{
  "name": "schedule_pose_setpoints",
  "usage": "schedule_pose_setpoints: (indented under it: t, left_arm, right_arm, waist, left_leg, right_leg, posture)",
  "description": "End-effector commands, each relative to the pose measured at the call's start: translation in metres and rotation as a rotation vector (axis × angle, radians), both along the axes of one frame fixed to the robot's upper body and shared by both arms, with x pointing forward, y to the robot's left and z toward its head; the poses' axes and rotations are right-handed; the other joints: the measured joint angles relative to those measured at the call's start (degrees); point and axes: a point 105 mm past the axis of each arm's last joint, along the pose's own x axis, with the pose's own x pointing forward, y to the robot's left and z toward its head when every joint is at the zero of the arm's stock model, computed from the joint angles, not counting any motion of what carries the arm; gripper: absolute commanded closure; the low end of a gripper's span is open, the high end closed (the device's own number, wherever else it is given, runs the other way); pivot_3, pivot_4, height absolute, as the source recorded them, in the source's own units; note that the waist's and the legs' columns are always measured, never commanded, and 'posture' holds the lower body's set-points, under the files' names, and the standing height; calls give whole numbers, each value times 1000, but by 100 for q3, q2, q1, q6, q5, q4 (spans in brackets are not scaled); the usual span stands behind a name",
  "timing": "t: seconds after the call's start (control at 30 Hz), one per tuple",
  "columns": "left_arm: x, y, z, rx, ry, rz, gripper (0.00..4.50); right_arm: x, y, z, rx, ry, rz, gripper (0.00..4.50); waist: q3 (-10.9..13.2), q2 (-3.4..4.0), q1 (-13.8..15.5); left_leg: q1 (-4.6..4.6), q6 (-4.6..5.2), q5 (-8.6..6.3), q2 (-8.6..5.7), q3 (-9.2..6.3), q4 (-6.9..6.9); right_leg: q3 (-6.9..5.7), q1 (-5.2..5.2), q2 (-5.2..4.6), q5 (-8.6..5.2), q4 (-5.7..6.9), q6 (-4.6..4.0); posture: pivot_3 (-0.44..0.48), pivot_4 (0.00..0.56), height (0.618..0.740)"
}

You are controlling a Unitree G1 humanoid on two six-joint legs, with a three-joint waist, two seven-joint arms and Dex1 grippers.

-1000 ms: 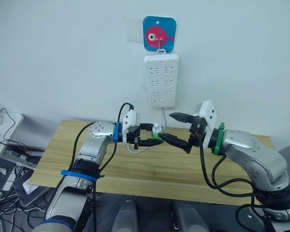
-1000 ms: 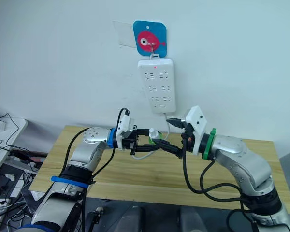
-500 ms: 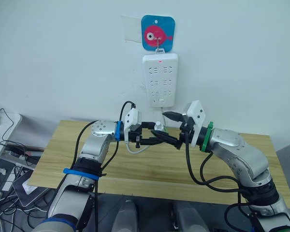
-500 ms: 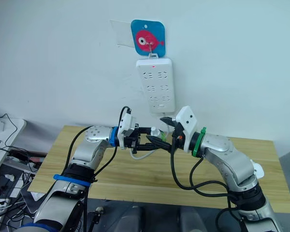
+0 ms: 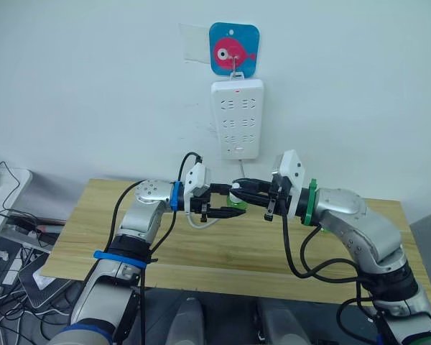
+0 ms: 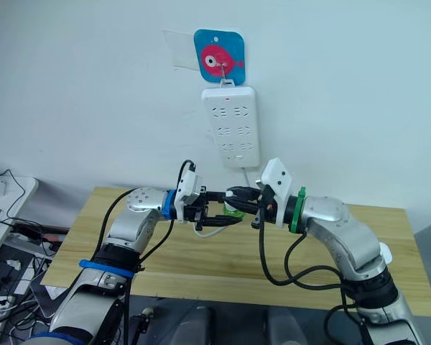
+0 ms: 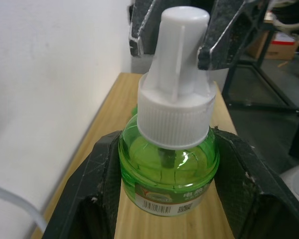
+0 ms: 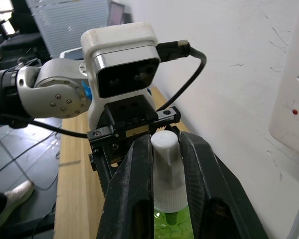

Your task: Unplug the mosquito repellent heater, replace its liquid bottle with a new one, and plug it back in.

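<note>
A green liquid bottle (image 7: 169, 167) with a white ribbed collar and a tall white cap (image 7: 182, 45) hangs above the wooden table (image 5: 201, 251). My left gripper (image 5: 228, 201) is shut on its green body, one black finger on each side. From the other side my right gripper (image 5: 238, 189) has its two fingers pressed against the white cap (image 8: 164, 159). The bottle (image 5: 234, 204) is level with the bottom of the power strip, out in front of the wall. The mosquito repellent heater is partly hidden behind my right arm.
A tall white power strip (image 5: 237, 118) hangs on the wall under a blue tag with a pink fish (image 5: 233, 49). Its white cable (image 5: 197, 221) loops onto the table under my left gripper. Cables and devices (image 5: 7, 237) lie off the table's left end.
My right gripper came in from the right and its fingers closed from wide open onto the bottle's cap. The left gripper kept holding the bottle in place.
</note>
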Motion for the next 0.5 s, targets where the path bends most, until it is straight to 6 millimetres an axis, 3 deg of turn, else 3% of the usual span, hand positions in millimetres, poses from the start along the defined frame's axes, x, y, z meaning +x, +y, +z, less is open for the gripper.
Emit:
schedule_pose_setpoints:
  t: [0.03, 0.23, 0.4, 0.5]
  left_arm:
    - [-20, -5, 6, 6, -29, -126, 2268]
    - [-36, -1, 5, 44, -26, -212, 2268]
    - [-35, 2, 6, 49, -30, -185, 2268]
    - [-32, 4, 6, 41, -29, -152, 2268]
  right_arm:
    - [-12, 7, 19, 15, -13, 250, 4081]
    - [-31, 15, 15, -91, 14, 568, 4081]
    - [-23, 14, 18, -88, 2, 558, 4081]
    - [-14, 4, 24, -72, -1, 478, 3010]
  waist:
    - [1, 0, -4]
    - [6, 0, 46]
    - [11, -2, 97]
    - [12, -1, 124]
  left_leg:
    - [1, 0, 0, 0, -2, -2]
    - [-2, 2, 0, 6, -10, -11]
    - [-7, 2, 0, 3, -14, -8]
    - [-7, 2, 1, 3, -17, -7]
  right_leg:
    - [-1, 1, 0, 0, 0, 0]
    - [-13, -2, 4, -3, -7, -5]
    - [-16, -1, -2, -2, -11, -5]
    - [-18, -1, -2, -2, -8, -5]
  posture:
    - [64, 202, 740]
    - [124, 211, 740]
    - [143, 217, 740]
    - [135, 215, 740]
